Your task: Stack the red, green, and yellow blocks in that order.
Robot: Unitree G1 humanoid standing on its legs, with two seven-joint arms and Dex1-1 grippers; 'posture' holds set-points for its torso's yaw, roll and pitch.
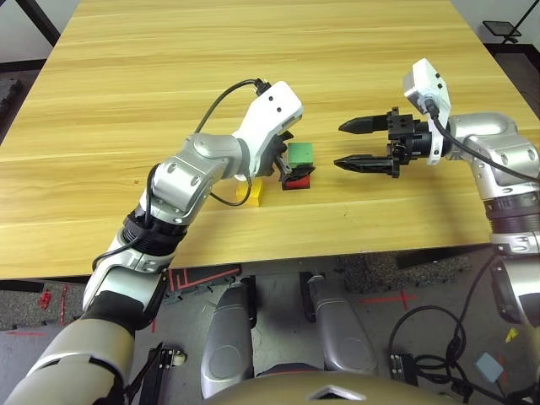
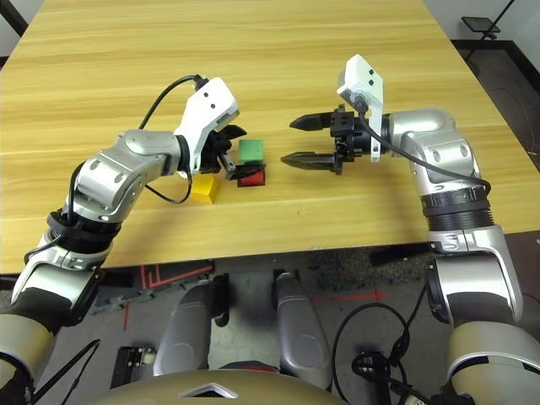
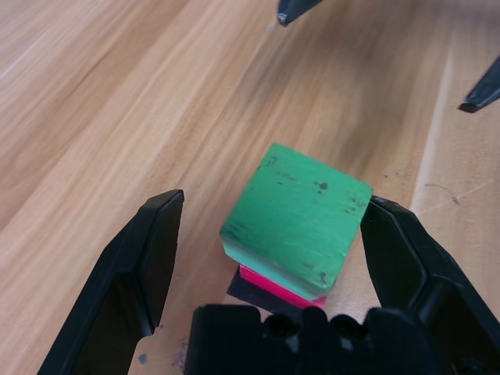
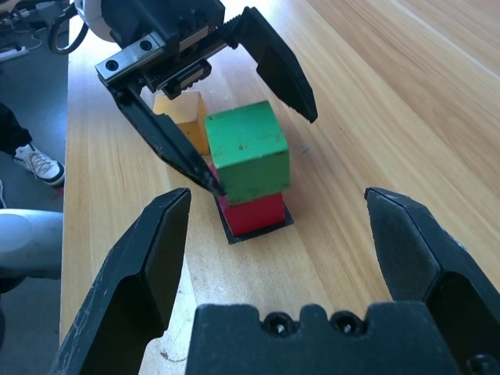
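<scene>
At the centre of the frame the green block is seen resting on the red block, between the spread fingers of the left gripper. The yellow block lies just left. The right gripper is held open at the right.

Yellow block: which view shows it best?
The right eye view: the yellow block lies in plain sight on the table, beside the green-on-red stack. The left eye view has it mostly in sight beside the left gripper, with a cable across it; the right wrist view shows it behind the left claw.
</scene>
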